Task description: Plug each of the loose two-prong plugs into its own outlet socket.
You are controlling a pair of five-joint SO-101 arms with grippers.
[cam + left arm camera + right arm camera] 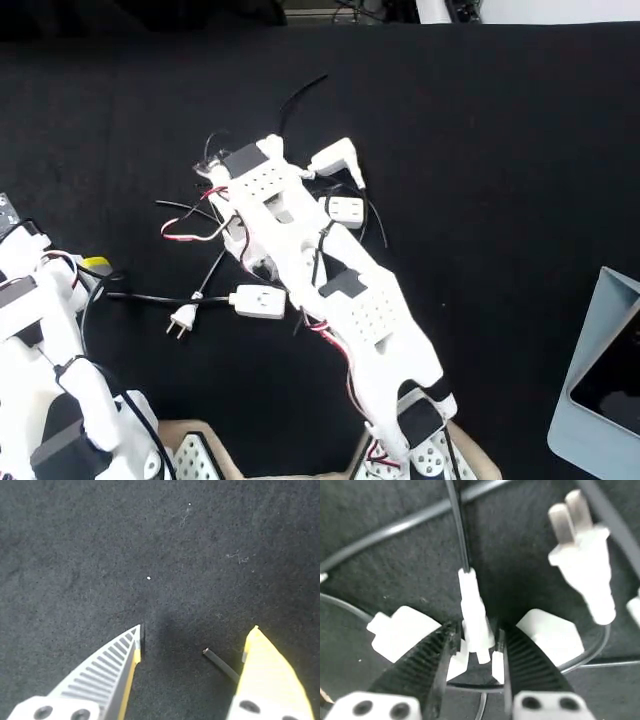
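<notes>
While the left gripper sits wide open and empty over the black cloth, the right gripper stands part open around a white plug's body, likely to steer it toward the socket just beside; a second plug lies loose nearby.

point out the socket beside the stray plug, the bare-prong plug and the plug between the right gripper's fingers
socket (258, 301): high view, middle of its white body
bare-prong plug (585, 575): right wrist view, white body behind the prongs
plug between the right gripper's fingers: right wrist view, middle of its body
</notes>
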